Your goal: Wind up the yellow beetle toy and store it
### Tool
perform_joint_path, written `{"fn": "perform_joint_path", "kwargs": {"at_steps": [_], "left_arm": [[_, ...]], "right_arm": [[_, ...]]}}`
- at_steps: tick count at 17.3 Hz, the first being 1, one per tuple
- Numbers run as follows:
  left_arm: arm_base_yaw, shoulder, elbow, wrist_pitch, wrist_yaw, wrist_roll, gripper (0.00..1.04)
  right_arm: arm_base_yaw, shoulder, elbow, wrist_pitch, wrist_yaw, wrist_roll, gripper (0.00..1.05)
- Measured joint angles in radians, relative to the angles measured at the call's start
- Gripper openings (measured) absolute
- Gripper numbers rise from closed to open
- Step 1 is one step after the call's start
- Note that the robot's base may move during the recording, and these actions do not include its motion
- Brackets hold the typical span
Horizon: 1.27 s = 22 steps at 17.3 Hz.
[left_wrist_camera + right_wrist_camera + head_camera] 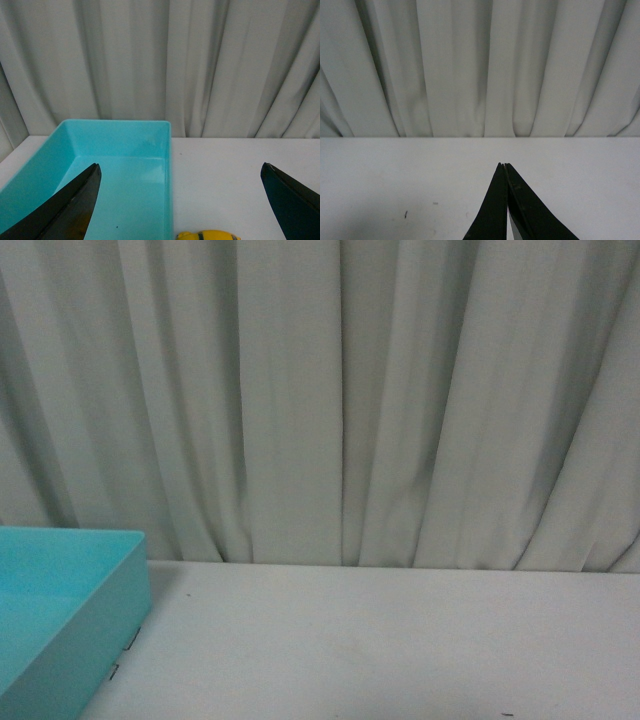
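Only the rounded top of the yellow beetle toy (207, 235) shows, at the edge of the left wrist view, on the white table just outside the turquoise bin (168, 150). My left gripper (181, 172) is open, its two black fingers (75, 205) spread wide, one over the bin and the other over the bare table, with the toy between and below them. My right gripper (503, 165) is shut with nothing in it, hovering over bare table. Neither gripper shows in the front view.
The turquoise bin (110, 620) sits at the left of the white table (380, 640). Pale grey curtains (340, 400) hang behind the table's far edge.
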Motion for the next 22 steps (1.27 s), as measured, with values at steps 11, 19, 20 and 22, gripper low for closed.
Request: {"fn": "perform_joint_path", "kwargs": {"at_steps": [11,19,20,22], "left_arm": [[0.000,0.001,0.000,-0.005,-0.004,-0.001,0.98],[-0.044,0.774,0.417,0.167,-0.256,-0.287,0.98],[-0.063,0.919,0.455,0.219,-0.242,-0.245,0.98],[-0.092,1.119,0.535,0.263,-0.184,-0.149,0.98]], "right_arm": [[0.000,-0.003,-0.003,-0.010,-0.001,0.000,0.84],[0.000,-0.003,-0.003,-0.010,0.000,0.001,0.98],[0.000,-0.002,-0.003,-0.011,0.000,0.000,0.98],[0.000,-0.003,-0.003,-0.010,-0.001,0.000,0.98]]}}
